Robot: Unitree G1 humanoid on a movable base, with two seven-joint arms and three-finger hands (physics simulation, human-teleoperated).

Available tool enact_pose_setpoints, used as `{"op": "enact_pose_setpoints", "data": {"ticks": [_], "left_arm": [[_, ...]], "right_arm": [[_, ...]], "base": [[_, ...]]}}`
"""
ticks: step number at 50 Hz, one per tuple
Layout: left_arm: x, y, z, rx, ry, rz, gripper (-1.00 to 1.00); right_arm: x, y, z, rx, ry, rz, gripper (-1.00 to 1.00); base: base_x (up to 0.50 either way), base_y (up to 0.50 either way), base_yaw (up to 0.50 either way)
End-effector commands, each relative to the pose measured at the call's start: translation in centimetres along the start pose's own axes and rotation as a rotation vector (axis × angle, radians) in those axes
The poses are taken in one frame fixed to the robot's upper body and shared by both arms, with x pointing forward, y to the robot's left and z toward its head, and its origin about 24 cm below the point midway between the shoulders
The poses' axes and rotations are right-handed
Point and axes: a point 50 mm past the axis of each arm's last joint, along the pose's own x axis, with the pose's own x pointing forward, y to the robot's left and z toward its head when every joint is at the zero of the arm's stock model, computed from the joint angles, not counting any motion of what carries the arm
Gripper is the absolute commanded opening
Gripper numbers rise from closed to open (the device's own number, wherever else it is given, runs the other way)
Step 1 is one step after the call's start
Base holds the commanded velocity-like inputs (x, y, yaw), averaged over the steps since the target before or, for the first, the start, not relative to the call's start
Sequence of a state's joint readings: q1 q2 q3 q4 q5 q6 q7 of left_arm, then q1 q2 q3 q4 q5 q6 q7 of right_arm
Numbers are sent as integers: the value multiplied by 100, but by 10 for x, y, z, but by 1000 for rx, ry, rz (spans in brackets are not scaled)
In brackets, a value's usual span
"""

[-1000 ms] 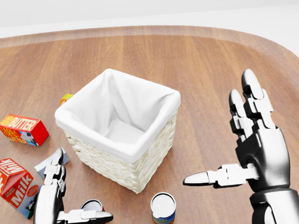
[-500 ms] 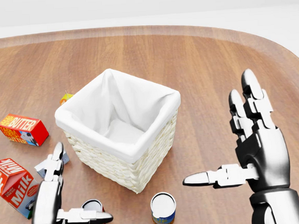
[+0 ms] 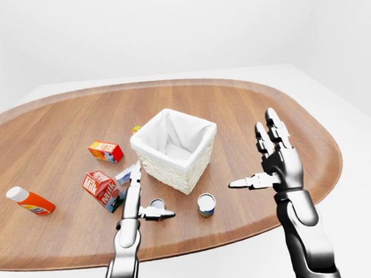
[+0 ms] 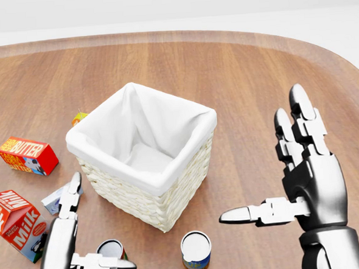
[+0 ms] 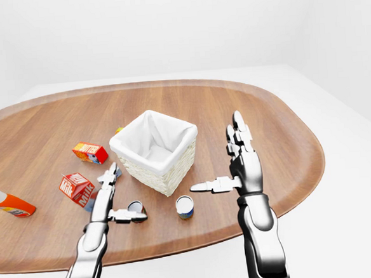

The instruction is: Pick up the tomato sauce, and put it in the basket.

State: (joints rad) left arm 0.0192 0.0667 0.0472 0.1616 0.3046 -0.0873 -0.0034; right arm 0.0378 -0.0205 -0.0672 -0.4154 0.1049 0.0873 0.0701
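A square wicker basket with a white cloth lining [image 4: 145, 155] stands near the middle of the oval wooden desk [image 3: 234, 104]; the robot's left hand [image 4: 69, 239] hovers at the lower left of the head view, fingers [image 4: 69, 196] spread apart and its thumb lying across a small red-labelled can [image 4: 111, 251], apparently the tomato sauce, which stands on the desk just below the basket; a second can with a white top and blue-yellow label [image 4: 196, 251] stands to its right; the right hand [image 4: 304, 182] is raised with fingers splayed, holding nothing; a red butter box [image 4: 27, 155], a red milk carton [image 4: 15, 224] and an orange bottle with a white cap [image 3: 29, 201] lie toward the left.
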Motion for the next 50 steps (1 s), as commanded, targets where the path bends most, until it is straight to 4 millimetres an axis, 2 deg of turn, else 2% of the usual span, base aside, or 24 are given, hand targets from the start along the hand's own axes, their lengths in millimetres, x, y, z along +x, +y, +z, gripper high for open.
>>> {"op": "enact_pose_setpoints", "data": {"ticks": [1,26,44,50], "left_arm": [[0,1,1,32,-7,-1,97],[0,-5,-11,97,47,-13,97],[-2,-4,-8,132,32,-15,97],[-1,-5,-14,139,56,-12,96]], "right_arm": [[0,0,-1,0,3,0,100],[1,-1,1,0,-3,-1,100],[1,-1,-2,1,7,-2,100],[0,0,-2,1,8,0,100]], "base": [[0,0,0],[0,0,0],[0,0,0],[0,0,0]]}}
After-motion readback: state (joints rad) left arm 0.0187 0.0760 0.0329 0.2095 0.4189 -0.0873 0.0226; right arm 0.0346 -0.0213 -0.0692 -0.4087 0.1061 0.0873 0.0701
